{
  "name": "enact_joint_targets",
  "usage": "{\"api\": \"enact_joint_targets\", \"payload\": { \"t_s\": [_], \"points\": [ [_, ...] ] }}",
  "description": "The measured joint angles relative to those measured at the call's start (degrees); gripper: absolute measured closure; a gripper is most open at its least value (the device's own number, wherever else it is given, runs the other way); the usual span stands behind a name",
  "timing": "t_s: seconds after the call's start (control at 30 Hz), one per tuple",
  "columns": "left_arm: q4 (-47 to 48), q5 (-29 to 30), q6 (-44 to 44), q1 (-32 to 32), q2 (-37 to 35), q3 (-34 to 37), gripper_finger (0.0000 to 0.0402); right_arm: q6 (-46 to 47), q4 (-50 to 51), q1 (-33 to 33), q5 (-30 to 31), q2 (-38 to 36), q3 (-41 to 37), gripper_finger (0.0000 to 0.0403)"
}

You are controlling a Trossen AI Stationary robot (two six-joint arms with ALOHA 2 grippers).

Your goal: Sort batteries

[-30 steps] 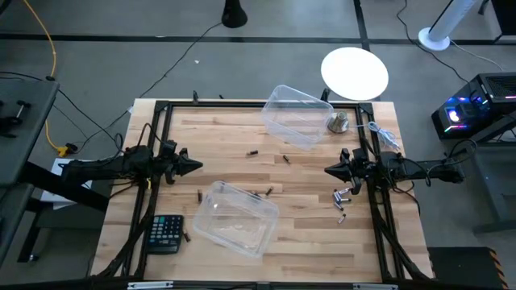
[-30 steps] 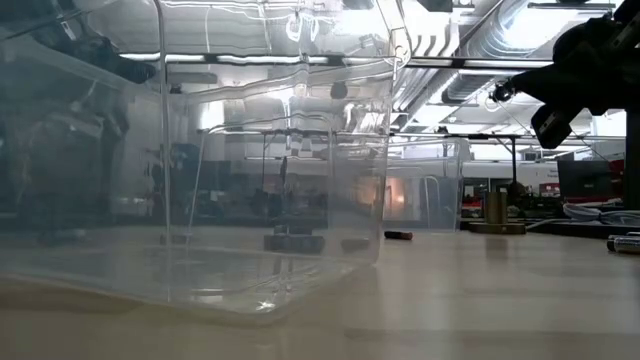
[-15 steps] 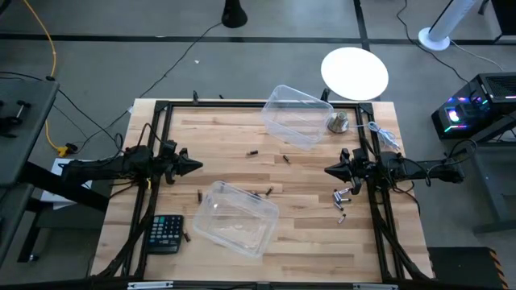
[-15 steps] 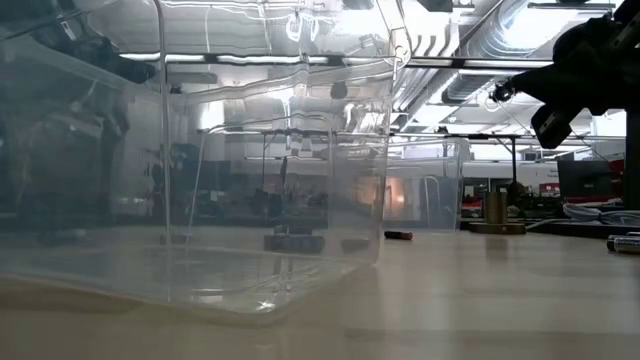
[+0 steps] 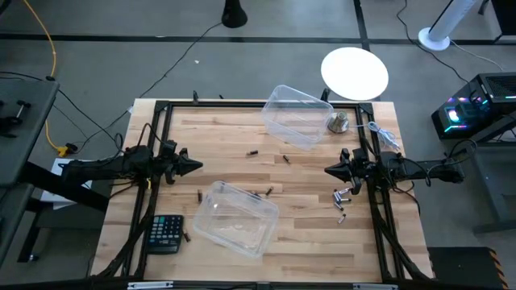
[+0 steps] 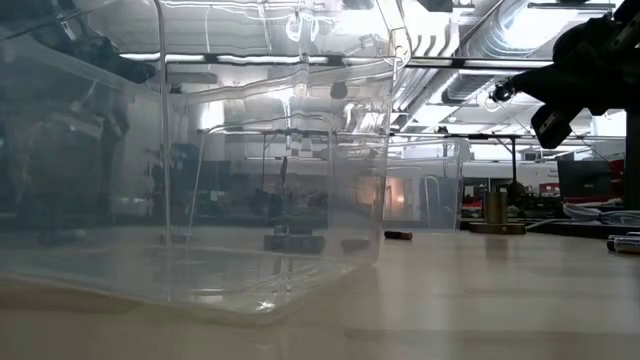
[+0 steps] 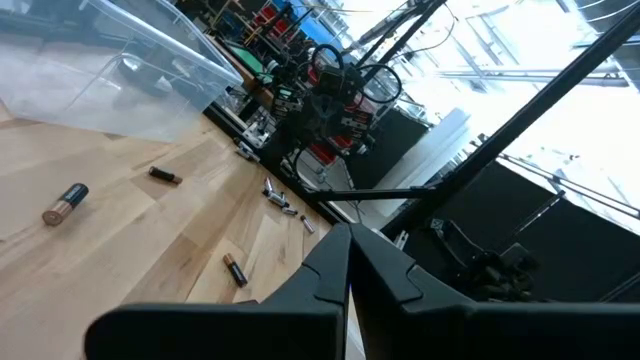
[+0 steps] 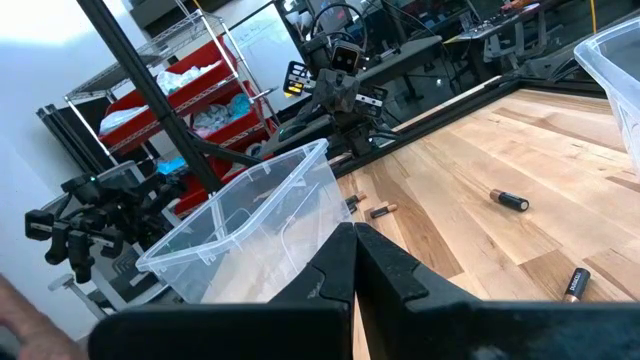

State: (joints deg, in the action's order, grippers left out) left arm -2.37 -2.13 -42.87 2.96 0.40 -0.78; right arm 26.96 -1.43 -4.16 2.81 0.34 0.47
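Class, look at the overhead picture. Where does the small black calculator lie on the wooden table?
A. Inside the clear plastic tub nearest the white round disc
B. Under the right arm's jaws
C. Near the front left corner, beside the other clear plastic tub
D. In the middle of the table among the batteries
C: the small black calculator lies flat on the wooden table near its front left corner, just left of the nearer clear plastic tub.

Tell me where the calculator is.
In the high view the black calculator lies at the table's near-left corner, left of the nearer clear bin, with one dark battery beside it.
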Motion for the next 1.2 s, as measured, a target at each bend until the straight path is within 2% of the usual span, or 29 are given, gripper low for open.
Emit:
{"api": "enact_joint_targets", "payload": {
  "t_s": [0.17, 0.23, 0.37, 0.5, 0.53, 0.6, 0.63, 0.7, 0.77, 0.87, 0.93, 1.03, 1.1, 1.2],
  "points": [
    [0.0, 0.0, 0.0, 0.0, 0.0, 0.0, 0.0401, 0.0, 0.0, 0.0, 0.0, 0.0, 0.0, 0.0402],
    [0.0, 0.0, 0.0, 0.0, 0.0, 0.0, 0.0401, -0.1, -0.1, 0.0, 1.9, 0.0, 0.0, 0.0402],
    [0.0, 0.0, 0.0, 0.0, 0.0, 0.0, 0.0401, 6.6, -4.3, 0.0, 10.4, 0.0, 0.0, 0.0402],
    [0.0, 0.0, 0.0, 0.0, 0.0, 0.0, 0.0401, 15.3, -18.1, 0.0, 26.9, 0.0, 0.0, 0.0402],
    [0.0, 0.0, 0.0, 0.0, 0.0, 0.0, 0.0401, 15.6, -22.8, 0.1, 29.4, 0.0, 0.0, 0.0402],
    [0.0, 0.0, 0.0, 0.0, 0.0, 0.0, 0.0401, 12.1, -33.1, 0.6, 28.2, 0.2, 0.0, 0.0402],
    [0.0, 0.0, 0.0, 0.0, 0.0, 0.0, 0.0401, 10.3, -37.6, 0.9, 24.5, 0.4, 0.2, 0.0402],
    [0.0, 0.0, 0.0, 0.0, 0.0, 0.0, 0.0401, 7.5, -39.9, 1.1, 14.2, 1.5, 3.1, 0.0402],
    [0.0, 0.0, 0.0, 0.0, 0.0, 0.0, 0.0401, 7.4, -32.6, 0.6, 3.8, 3.3, 9.1, 0.0402],
    [0.0, 0.0, 0.0, 0.0, 0.0, 0.0, 0.0401, 8.4, -3.9, -1.9, -2.7, 10.6, 21.3, 0.0402],
    [0.0, 0.0, 0.0, 0.0, 0.0, 0.0, 0.0401, 7.5, 14.5, -4.4, -3.6, 17.9, 28.8, 0.0402],
    [0.0, 0.0, 0.0, 0.0, 0.0, 0.0, 0.0401, 7.6, 33.9, -9.0, -3.9, 28.5, 37.2, 0.0402],
    [0.0, 0.0, 0.0, 0.0, 0.0, 0.0, 0.0401, 9.6, 41.8, -12.7, -3.9, 35.0, 40.1, 0.0402],
    [0.1, 0.0, 0.0, 0.0, 0.0, 0.0, 0.0401, 14.9, 47.6, -19.3, -4.3, 43.6, 41.3, 0.0402]
  ]
}}
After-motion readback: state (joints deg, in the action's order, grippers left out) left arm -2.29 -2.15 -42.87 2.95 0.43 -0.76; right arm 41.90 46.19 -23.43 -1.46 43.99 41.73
